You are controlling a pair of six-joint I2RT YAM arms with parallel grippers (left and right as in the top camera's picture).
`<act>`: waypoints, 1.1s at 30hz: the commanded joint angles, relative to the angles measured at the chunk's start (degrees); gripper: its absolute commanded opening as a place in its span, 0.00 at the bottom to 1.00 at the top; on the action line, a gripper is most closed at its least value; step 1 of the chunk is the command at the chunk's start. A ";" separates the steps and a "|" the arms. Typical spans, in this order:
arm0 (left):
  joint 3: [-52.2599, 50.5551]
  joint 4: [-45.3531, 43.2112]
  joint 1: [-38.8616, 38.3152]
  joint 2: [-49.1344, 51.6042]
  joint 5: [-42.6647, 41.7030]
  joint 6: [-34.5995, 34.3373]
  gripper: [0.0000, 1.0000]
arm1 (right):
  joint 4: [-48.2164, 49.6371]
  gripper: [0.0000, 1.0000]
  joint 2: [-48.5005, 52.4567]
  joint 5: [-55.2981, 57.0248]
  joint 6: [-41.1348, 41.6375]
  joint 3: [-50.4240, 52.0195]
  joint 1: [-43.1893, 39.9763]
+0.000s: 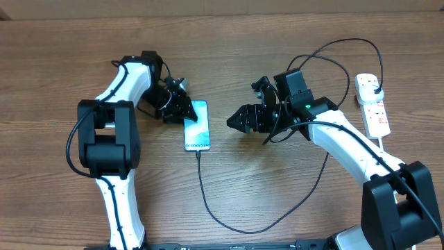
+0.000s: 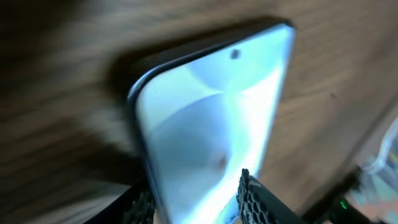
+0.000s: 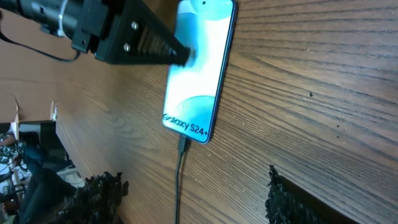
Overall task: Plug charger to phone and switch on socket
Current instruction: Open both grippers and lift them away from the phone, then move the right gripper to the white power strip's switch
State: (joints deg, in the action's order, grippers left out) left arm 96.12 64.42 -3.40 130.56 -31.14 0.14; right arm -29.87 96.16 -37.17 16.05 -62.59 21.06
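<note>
Two claws face the phone [image 1: 197,126] from opposite sides. It lies flat on the tabletop [image 1: 277,201], screen up and lit light blue, with black "Galaxy S24+" lettering near its lower end, readable from the right wrist.

The left claw [image 1: 182,105] sits at the phone's upper left corner. From the left wrist, blurred, its fingers [image 2: 252,196] stand apart on either side of the phone's end, one overlapping the screen edge. Whether they press on the phone or merely straddle it, I cannot tell. From the right wrist, one black fingertip lies over the left part of the screen.

The right claw [image 1: 232,121] hangs just right of the phone, pointing toward it and apart from it. Its jaws are spread wide with nothing between them.

One end of the charger [image 1: 208,201] is seated in the phone's lower edge. Its thin black cable runs down toward the near side, curves right, then climbs past the right arm in loops. The white plug sits in the upper outlet of the socket [image 1: 375,117], which lies at the far right, well apart from the phone. The switches are too small to read
</note>
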 commanded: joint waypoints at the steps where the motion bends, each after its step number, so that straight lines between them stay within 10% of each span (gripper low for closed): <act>1: -1.14 -2.51 0.39 3.26 20.44 -5.22 0.48 | -0.33 0.77 -0.70 0.37 -1.57 -1.11 0.20; 10: -0.07 -3.13 0.39 0.98 21.22 -6.62 0.50 | -0.79 0.77 -0.70 1.86 -1.57 -1.11 0.20; 24: 2.32 -2.69 0.22 -32.81 16.52 -7.91 0.54 | -1.44 0.56 -0.70 3.78 -1.27 -1.18 -0.87; 26: 2.32 -2.21 0.22 -36.87 16.48 -7.93 0.59 | -2.03 0.47 -0.81 2.29 -1.09 -1.68 -2.10; 28: 2.32 -1.55 0.22 -39.95 16.50 -7.91 1.00 | -4.04 0.38 -1.03 0.92 -1.09 -3.04 -4.24; 33: 2.32 -0.11 0.22 -43.89 16.50 -7.91 1.00 | -10.49 0.18 -2.69 0.87 -1.14 -6.93 -11.45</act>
State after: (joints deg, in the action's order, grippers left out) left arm 98.72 63.83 -3.29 86.52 -14.15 -7.55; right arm -39.00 96.14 -35.73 15.00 -65.93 13.85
